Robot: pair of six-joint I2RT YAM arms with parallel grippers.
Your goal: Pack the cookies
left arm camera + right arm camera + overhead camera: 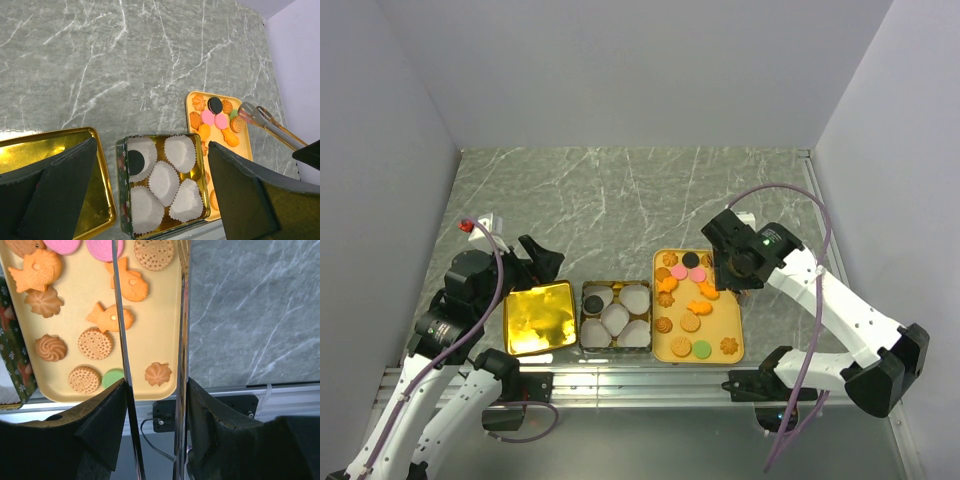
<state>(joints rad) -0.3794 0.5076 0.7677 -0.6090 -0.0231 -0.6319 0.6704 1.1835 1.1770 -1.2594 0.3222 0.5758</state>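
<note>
On a grey marbled table [620, 200], along the near edge, three items in a row: at left a shiny gold square lid [538, 318], in the middle a square patterned tin [121, 200] lined with white pleated paper cups [164, 182], at right a flat yellow rectangular tray [152, 335]. Nearly all the small cookies [95, 343] spread loosely over that tray: round golden-brown ones, orange fish and flower shapes, pink rounds, one green at the near end, one black at the far end. One more black round cookie [135, 161] inside the tin, lying in the far-left paper cup. Left gripper [151, 145] up above the lid and the tin, fingers spread wide apart. Right gripper [156, 382] over the right side of the tray, fingers pressed against the two arms of long metal tongs [120, 315], pinching them at the handle end. Tong arms apart along their length, the left one passing above the orange fish cookies, the right one running along the tray's right rim. Tong tips near the cookies at the far right of the tray; contact with any cookie impossible to tell.
</note>
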